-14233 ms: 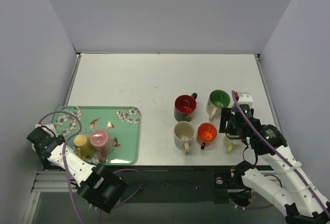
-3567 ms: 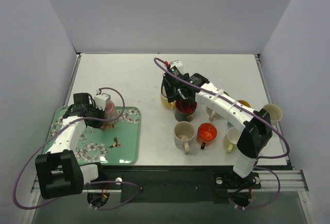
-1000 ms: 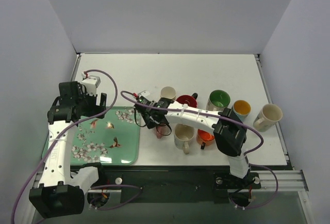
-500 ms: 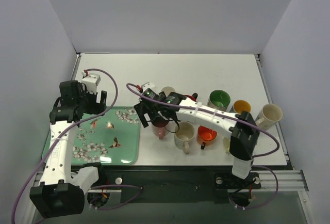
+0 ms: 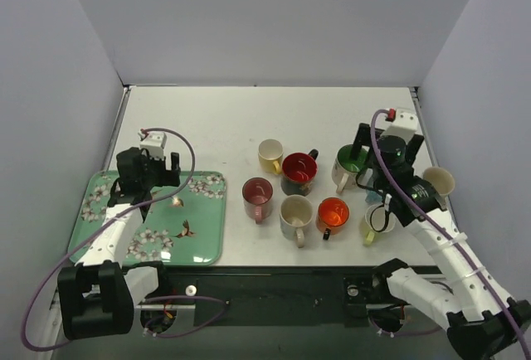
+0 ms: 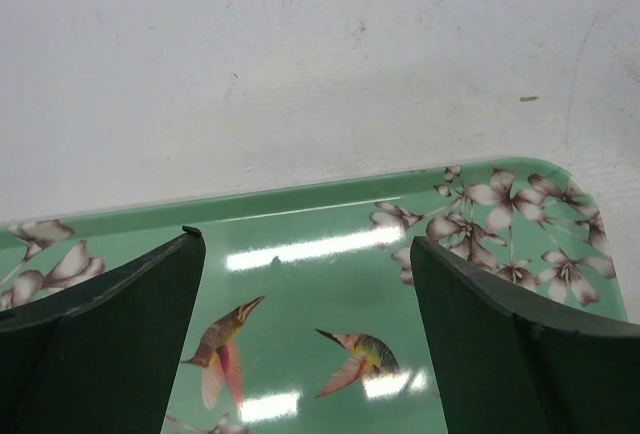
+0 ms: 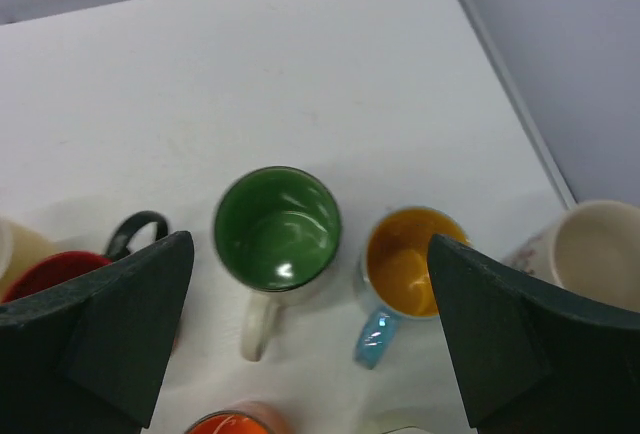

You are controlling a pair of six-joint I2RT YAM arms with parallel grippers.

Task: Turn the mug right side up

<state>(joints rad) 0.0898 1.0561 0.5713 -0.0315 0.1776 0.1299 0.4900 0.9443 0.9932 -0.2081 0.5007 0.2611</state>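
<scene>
The left hand (image 6: 303, 244) is held wide apart, and nothing is gripped in it. It is hung just above the far part of a flat green tray painted with flowers and birds (image 6: 330, 204). The tray is laid on the left side of the white counter (image 6: 300, 54).

The right hand (image 7: 310, 244) is held wide apart too, and nothing is gripped in it. It is kept up above the mugs on the right side. Under it, a white mug with a green inside (image 7: 270, 216) and a light blue mug with a yellow inside (image 7: 405, 259) are seen side by side.

The round pink mug with a dark pink inside (image 5: 257, 197) is stood on the counter with its open end up. It is found between the tray and the other mugs, well apart from both hands. A cream mug with a handle (image 5: 294, 213) is set just to its right. A small pale yellow mug (image 5: 270, 154) and a dark mug with a red inside (image 5: 297, 169) are placed behind it. A round orange mug (image 5: 333, 212) is seen further right. All of these are stood open end up.
</scene>
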